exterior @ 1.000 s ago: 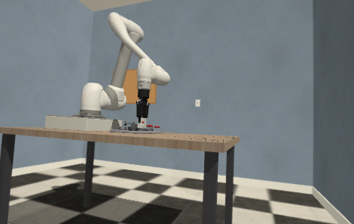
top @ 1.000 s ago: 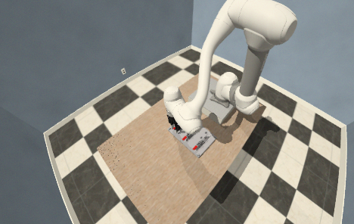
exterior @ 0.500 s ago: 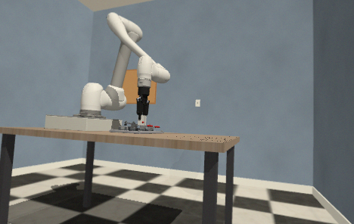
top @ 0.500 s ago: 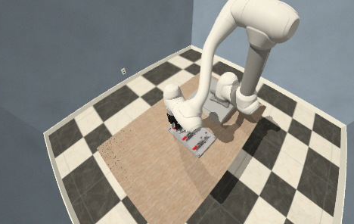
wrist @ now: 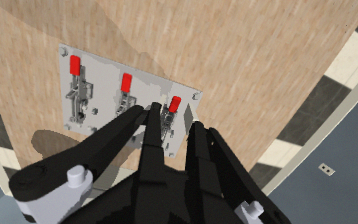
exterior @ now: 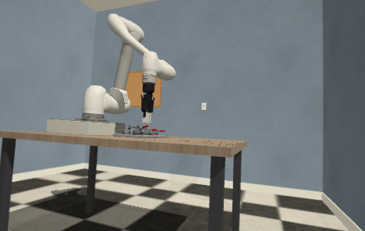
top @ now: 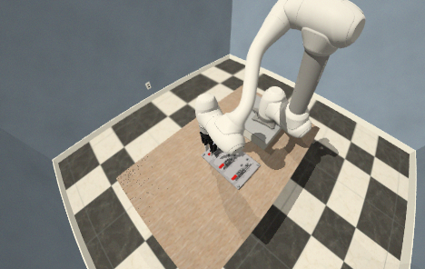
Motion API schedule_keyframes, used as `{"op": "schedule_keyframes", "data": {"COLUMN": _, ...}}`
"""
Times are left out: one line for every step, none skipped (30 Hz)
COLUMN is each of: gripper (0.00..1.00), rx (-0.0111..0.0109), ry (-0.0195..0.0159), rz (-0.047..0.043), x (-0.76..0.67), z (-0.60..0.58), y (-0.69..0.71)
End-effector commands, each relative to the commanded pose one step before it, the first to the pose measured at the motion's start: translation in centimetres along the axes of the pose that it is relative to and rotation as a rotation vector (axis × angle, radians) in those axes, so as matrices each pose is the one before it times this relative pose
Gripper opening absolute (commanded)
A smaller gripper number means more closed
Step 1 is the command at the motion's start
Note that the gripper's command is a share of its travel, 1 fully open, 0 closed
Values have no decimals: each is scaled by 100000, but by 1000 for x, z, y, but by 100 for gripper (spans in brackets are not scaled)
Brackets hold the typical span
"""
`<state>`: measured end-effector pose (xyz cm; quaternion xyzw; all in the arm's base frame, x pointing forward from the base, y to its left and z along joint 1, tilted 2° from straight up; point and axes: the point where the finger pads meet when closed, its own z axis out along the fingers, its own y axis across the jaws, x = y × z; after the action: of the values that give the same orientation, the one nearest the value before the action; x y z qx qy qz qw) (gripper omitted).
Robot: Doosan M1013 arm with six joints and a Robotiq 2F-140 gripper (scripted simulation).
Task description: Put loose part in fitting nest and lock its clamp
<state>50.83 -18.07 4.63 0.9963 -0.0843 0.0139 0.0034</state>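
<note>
A grey fixture plate lies on the wooden table. It carries three toggle clamps in a row, with red handles. My gripper points straight down and hangs a little above the end nest with the third handle. Its fingers stand partly open. In the wrist view the fingers cover most of that nest. I cannot make out the loose part in any view.
The arm's grey base block stands on the table just behind the fixture. Small dark specks dot the table's far end. The table edge runs close past the fixture's end.
</note>
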Motion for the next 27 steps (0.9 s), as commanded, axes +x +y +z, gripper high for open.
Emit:
{"op": "schedule_keyframes", "data": {"gripper": 35, "rx": 16, "ry": 10, "rz": -2, "x": -1, "z": -206, "y": -3}}
{"op": "schedule_keyframes", "data": {"gripper": 35, "rx": 0, "ry": 0, "rz": 0, "x": 0, "z": 0, "y": 0}}
{"op": "schedule_keyframes", "data": {"gripper": 35, "rx": 0, "ry": 0, "rz": 0, "x": 0, "z": 0, "y": 0}}
{"op": "schedule_keyframes", "data": {"gripper": 35, "rx": 0, "ry": 0, "rz": 0, "x": 0, "z": 0, "y": 0}}
{"op": "schedule_keyframes", "data": {"gripper": 35, "rx": 0, "ry": 0, "rz": 0, "x": 0, "z": 0, "y": 0}}
{"op": "schedule_keyframes", "data": {"gripper": 35, "rx": 0, "ry": 0, "rz": 0, "x": 0, "z": 0, "y": 0}}
{"op": "schedule_keyframes", "data": {"gripper": 35, "rx": 0, "ry": 0, "rz": 0, "x": 0, "z": 0, "y": 0}}
{"op": "schedule_keyframes", "data": {"gripper": 35, "rx": 0, "ry": 0, "rz": 0, "x": 0, "z": 0, "y": 0}}
{"op": "schedule_keyframes", "data": {"gripper": 35, "rx": 0, "ry": 0, "rz": 0, "x": 0, "z": 0, "y": 0}}
{"op": "schedule_keyframes", "data": {"gripper": 35, "rx": 0, "ry": 0, "rz": 0, "x": 0, "z": 0, "y": 0}}
{"op": "schedule_keyframes", "data": {"gripper": 35, "rx": 0, "ry": 0, "rz": 0, "x": 0, "z": 0, "y": 0}}
{"op": "schedule_keyframes", "data": {"gripper": 35, "rx": 0, "ry": 0, "rz": 0, "x": 0, "z": 0, "y": 0}}
{"op": "schedule_keyframes", "data": {"gripper": 35, "rx": 0, "ry": 0, "rz": 0, "x": 0, "z": 0, "y": 0}}
{"op": "schedule_keyframes", "data": {"gripper": 35, "rx": 0, "ry": 0, "rz": 0, "x": 0, "z": 0, "y": 0}}
{"op": "schedule_keyframes", "data": {"gripper": 35, "rx": 0, "ry": 0, "rz": 0, "x": 0, "z": 0, "y": 0}}
{"op": "schedule_keyframes", "data": {"gripper": 10, "rx": 0, "ry": 0, "rz": 0, "x": 0, "z": 0, "y": 0}}
{"op": "schedule_keyframes", "data": {"gripper": 10, "rx": 0, "ry": 0, "rz": 0, "x": 0, "z": 0, "y": 0}}
{"op": "schedule_keyframes", "data": {"gripper": 10, "rx": 0, "ry": 0, "rz": 0, "x": 0, "z": 0, "y": 0}}
{"op": "schedule_keyframes", "data": {"gripper": 10, "rx": 0, "ry": 0, "rz": 0, "x": 0, "z": 0, "y": 0}}
{"op": "schedule_keyframes", "data": {"gripper": 10, "rx": 0, "ry": 0, "rz": 0, "x": 0, "z": 0, "y": 0}}
{"op": "schedule_keyframes", "data": {"gripper": 10, "rx": 0, "ry": 0, "rz": 0, "x": 0, "z": 0, "y": 0}}
{"op": "schedule_keyframes", "data": {"gripper": 10, "rx": 0, "ry": 0, "rz": 0, "x": 0, "z": 0, "y": 0}}
{"op": "schedule_keyframes", "data": {"gripper": 10, "rx": 0, "ry": 0, "rz": 0, "x": 0, "z": 0, "y": 0}}
{"op": "schedule_keyframes", "data": {"gripper": 10, "rx": 0, "ry": 0, "rz": 0, "x": 0, "z": 0, "y": 0}}
{"op": "schedule_keyframes", "data": {"gripper": 10, "rx": 0, "ry": 0, "rz": 0, "x": 0, "z": 0, "y": 0}}
{"op": "schedule_keyframes", "data": {"gripper": 10, "rx": 0, "ry": 0, "rz": 0, "x": 0, "z": 0, "y": 0}}
{"op": "schedule_keyframes", "data": {"gripper": 10, "rx": 0, "ry": 0, "rz": 0, "x": 0, "z": 0, "y": 0}}
